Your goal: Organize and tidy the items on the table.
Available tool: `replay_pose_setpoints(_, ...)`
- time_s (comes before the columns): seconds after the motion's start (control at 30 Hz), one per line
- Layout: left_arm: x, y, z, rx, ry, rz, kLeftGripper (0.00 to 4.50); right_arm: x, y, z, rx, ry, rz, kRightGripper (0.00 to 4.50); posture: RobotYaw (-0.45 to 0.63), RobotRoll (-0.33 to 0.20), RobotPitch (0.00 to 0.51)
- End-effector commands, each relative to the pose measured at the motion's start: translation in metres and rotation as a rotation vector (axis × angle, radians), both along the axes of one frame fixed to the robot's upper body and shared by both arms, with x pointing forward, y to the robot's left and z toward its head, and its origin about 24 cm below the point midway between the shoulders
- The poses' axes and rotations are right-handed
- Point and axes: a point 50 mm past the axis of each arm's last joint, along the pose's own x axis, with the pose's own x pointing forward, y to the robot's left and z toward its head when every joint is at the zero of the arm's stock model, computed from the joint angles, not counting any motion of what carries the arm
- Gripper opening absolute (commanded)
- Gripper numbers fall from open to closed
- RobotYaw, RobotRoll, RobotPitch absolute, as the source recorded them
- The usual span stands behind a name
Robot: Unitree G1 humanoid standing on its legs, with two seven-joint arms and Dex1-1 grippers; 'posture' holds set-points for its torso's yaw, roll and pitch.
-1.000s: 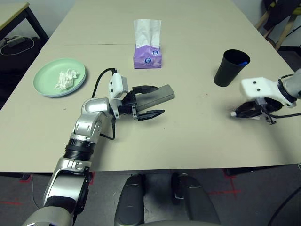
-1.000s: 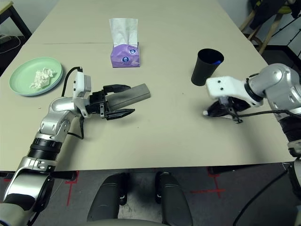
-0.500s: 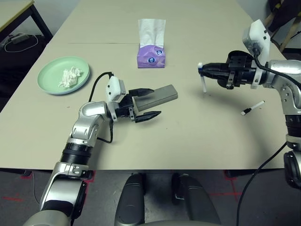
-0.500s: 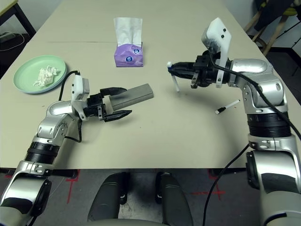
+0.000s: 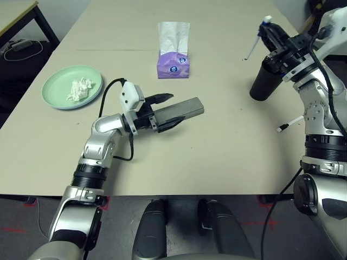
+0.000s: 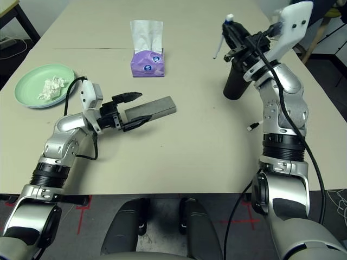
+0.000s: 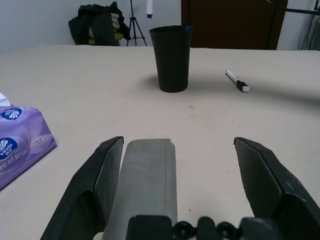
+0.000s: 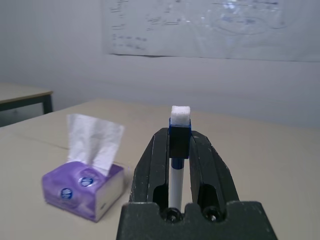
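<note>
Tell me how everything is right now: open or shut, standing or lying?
Left gripper: open around the case.
Glasses case: shut, lying flat.
Right gripper: shut on a pen.
Held pen: in the air, over the cup.
Black cup: standing.
Other pen: lying down.
Tissue box: tissue sticking up.
Tissue wad: crumpled, on the green plate.

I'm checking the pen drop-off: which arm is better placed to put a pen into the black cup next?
Right. The right gripper is shut on a white pen and held just above the black cup. The left gripper is far from the cup, its fingers open around the grey glasses case.
</note>
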Motion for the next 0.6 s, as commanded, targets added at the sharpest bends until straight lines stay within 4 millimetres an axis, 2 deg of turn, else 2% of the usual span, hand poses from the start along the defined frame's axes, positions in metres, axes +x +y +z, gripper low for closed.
replay_pose_setpoints(0.03,0.000,-0.002,0.001,0.004,0.002,-0.016,4.50,0.001,-0.011,0.005,0.031,-0.022,-0.088,0.42,0.05,0.000,0.176)
replay_pose_setpoints(0.3,-0.001,-0.001,0.000,0.017,0.004,-0.023,4.50,0.005,-0.017,-0.005,0.054,0.062,-0.159,0.42,0.05,0.000,0.179)
replay_pose_setpoints(0.47,0.000,0.000,0.000,0.022,0.007,-0.024,4.50,0.009,-0.019,-0.030,0.010,0.252,-0.180,0.42,0.06,0.000,0.178)
replay_pose_setpoints(0.6,0.000,0.000,0.001,0.024,0.006,-0.023,4.50,0.010,-0.018,-0.031,-0.005,0.275,-0.182,0.42,0.06,0.000,0.178)
